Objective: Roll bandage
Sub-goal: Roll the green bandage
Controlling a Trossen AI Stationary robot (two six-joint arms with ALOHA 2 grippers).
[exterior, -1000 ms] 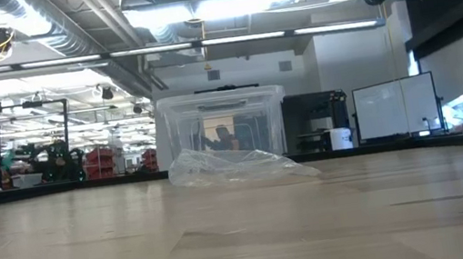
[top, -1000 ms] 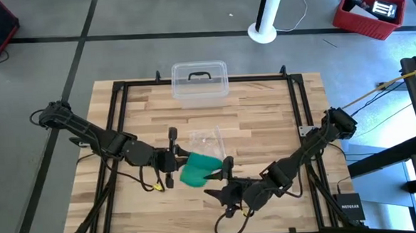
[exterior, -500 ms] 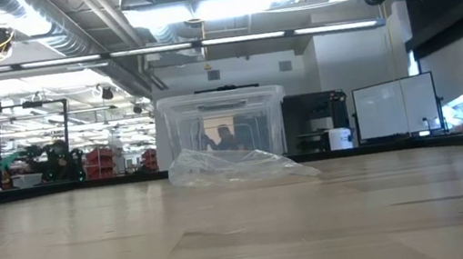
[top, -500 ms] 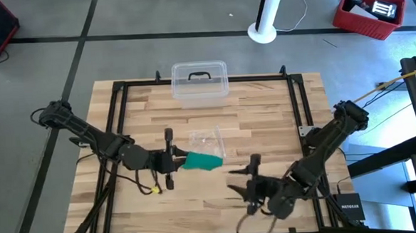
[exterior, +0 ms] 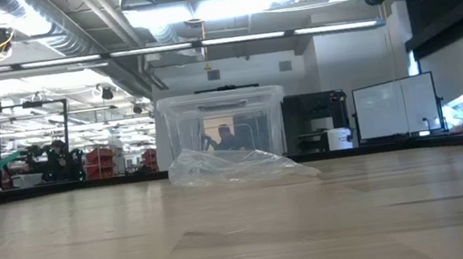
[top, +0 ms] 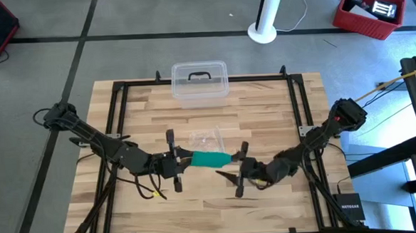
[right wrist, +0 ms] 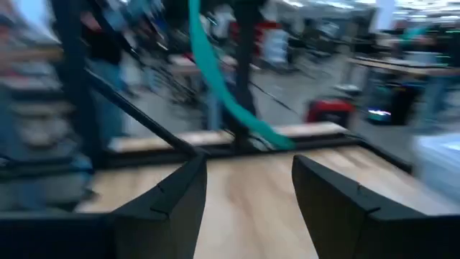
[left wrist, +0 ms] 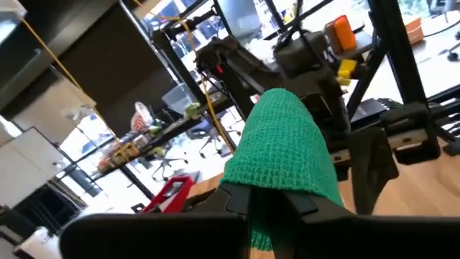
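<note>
- plastic box sits at the far middle of the table
- crumpled wrapper lies in front of it, closer to the arms
- bandage is just nearer than the wrapper, between the left gripper and the right gripper

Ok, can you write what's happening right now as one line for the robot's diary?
left gripper: shut on bandage | right gripper: open, at bandage's free end | plastic wrapper: beside, untouched | rolling: not finished

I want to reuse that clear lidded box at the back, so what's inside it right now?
The clear box looks empty through its lid and walls; only its dark handle shows on top. In the low view the crinkled wrapper covers its base, so the floor there is hidden.
</note>
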